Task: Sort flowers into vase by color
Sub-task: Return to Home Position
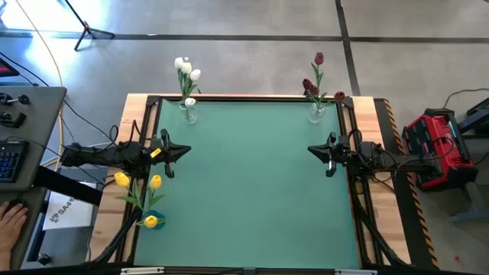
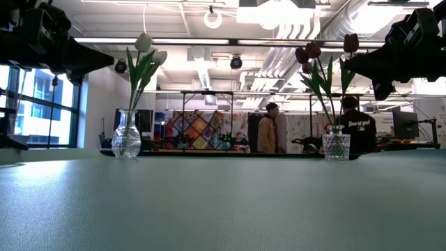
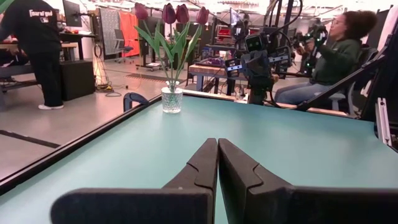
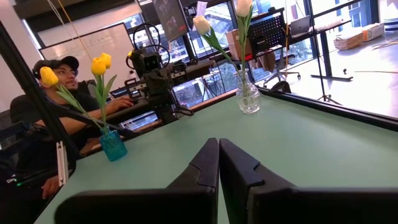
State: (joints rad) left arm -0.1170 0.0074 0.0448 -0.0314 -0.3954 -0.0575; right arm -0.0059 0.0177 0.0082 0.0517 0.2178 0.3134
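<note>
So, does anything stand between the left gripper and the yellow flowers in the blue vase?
Nothing visible does. The left gripper, shut, hangs beside the yellow flowers in the blue vase; only bare green mat lies between them.

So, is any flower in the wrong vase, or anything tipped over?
Nothing stands out. The white flowers stand in the left clear vase, the dark red flowers in the right clear vase, the yellow flowers in the blue vase; all upright. The left gripper and the right gripper hover empty, fingers shut.
</note>
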